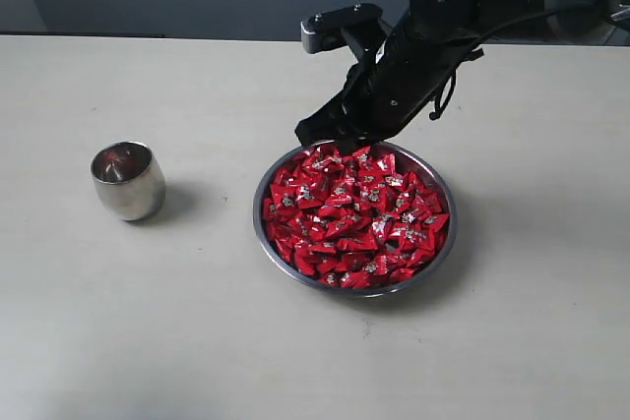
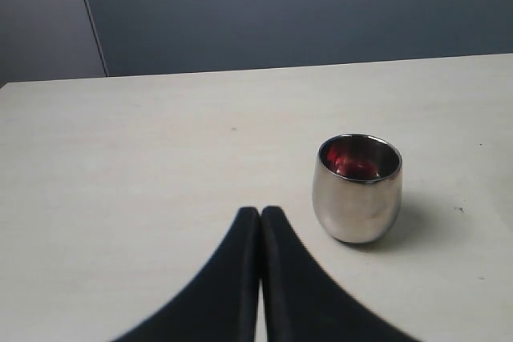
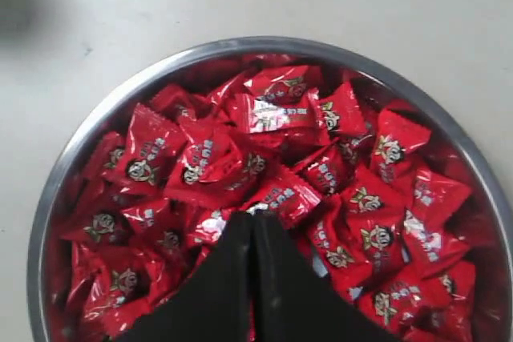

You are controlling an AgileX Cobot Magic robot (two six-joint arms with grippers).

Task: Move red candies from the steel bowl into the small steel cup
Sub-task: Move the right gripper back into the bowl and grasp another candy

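Nearest the exterior camera sits the steel bowl [image 1: 260, 233] on the pale counter [image 1: 197, 341], filled almost to its rim with the red candies [image 1: 354, 221]. Starting from the left, the left pincer [image 2: 260, 212] appears only in its own wrist view: its two black fingers are pressed flat together with nothing between them, and the small steel cup [image 2: 357, 194] stands upright on the counter beyond the tips, apart from them. A red glint shows inside the cup, but it cannot be told whether that is a candy or a reflection. In the exterior view the cup [image 1: 128, 184] lies at about 9 o'clock from the bowl, well apart, with a stretch of bare counter between them. Further right, the right pincer [image 1: 337, 145] reaches down from the dark arm at the upper right and hangs over the bowl's edge at about 11 o'clock from the bowl's centre. Its wrist view shows the fingers closed tight against each other [image 3: 255, 220], gripping no candy, with the tips seen against the heap of candies [image 3: 272, 118]; whether they touch a wrapper cannot be told. Most of the candies lie at about 5 o'clock from these tips.
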